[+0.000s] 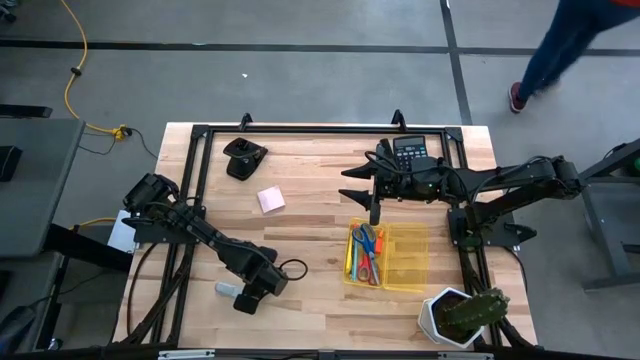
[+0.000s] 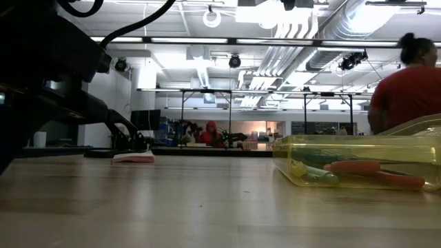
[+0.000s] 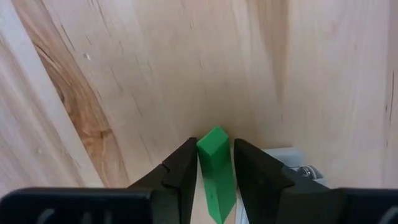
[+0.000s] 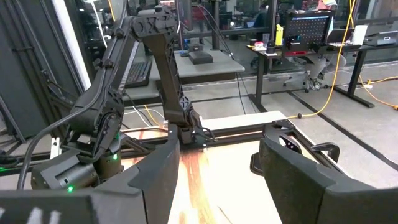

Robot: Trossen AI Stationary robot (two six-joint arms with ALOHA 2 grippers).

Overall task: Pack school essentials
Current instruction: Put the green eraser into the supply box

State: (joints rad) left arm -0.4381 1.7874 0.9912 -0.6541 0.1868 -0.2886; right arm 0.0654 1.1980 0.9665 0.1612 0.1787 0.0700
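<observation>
My left gripper [image 1: 250,297] is near the table's near-left part, pointing down, and is closing on the tiny green eraser [image 3: 215,177]. My right gripper [image 1: 350,185] hovers open at the far middle of the table, pointing level toward the left arm; in its own view the open fingers [image 4: 217,149] hold nothing. The clear yellow box [image 1: 388,257] lies right of centre with red-handled and blue-handled scissors [image 1: 370,245], a yellow marker and a teal pen in its left half. The pink sticky-note pad [image 1: 270,200] lies flat on the table. My left gripper is about to pinch the green eraser between its two fingers [image 3: 180,165], coming from above and pointing down at the table. The eraser's free end [image 3: 211,138] sticks out a little beyond the fingertips. Whether it touches the tabletop, I cannot tell.
A small grey-white object [image 3: 283,157] lies on the table right beside the left fingers. A calculator [image 1: 410,150] and a black gadget [image 1: 243,158] sit by the far edge. The potted cactus [image 1: 460,315] stands at the near-right corner. A person walks beyond the table [image 1: 560,50].
</observation>
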